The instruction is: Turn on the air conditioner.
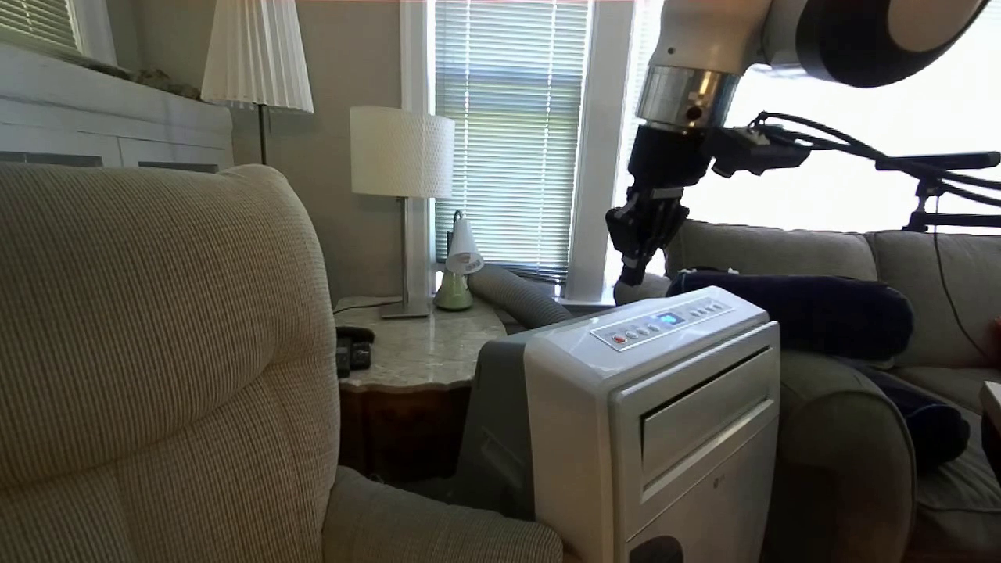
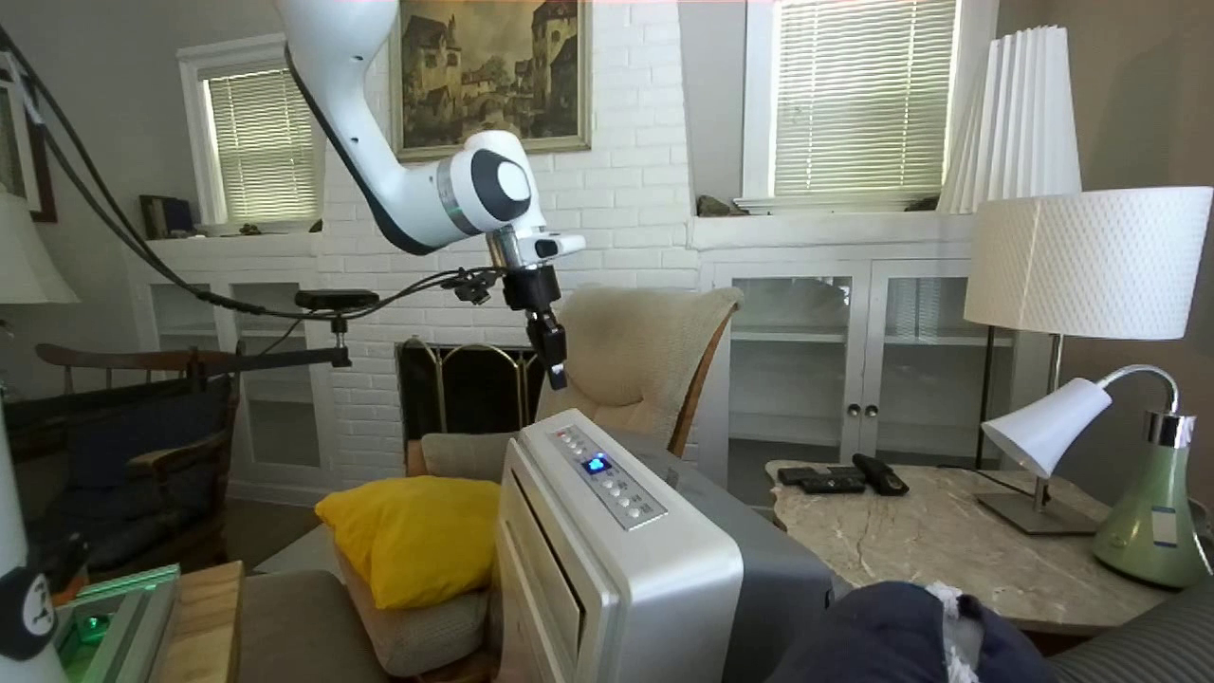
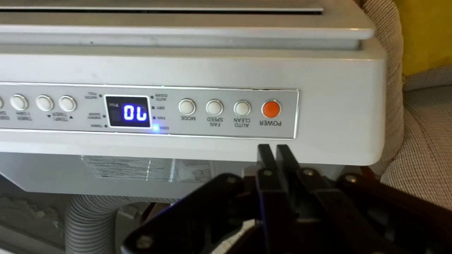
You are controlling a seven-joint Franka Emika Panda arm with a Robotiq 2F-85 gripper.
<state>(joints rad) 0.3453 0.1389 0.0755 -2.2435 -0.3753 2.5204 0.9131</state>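
Note:
The white air conditioner [image 1: 575, 438] [image 2: 654, 569] stands on the floor, with a sloped control panel [image 3: 226, 121] along its top. Blue digits glow on the panel's display [image 3: 128, 111], and a blue light shines beside it. At the panel's end sits the orange power button [image 3: 271, 109]; its label reads upside down in the wrist view. My gripper [image 3: 274, 146] points down, with a narrow empty gap between its fingertips. In the wrist view the tips appear just below the power button, over the top's rear edge. Both exterior views show the gripper [image 1: 632, 275] [image 2: 557, 379] above the unit, apart from it.
A beige armchair [image 1: 156, 313] flanks the unit, and a yellow pillow [image 2: 417, 531] lies near it. Behind are a grey hose [image 1: 516, 293] and a marble-topped table [image 2: 854, 531] carrying lamps and remotes. A dark blue bundle [image 1: 798, 309] rests on the sofa [image 1: 844, 422].

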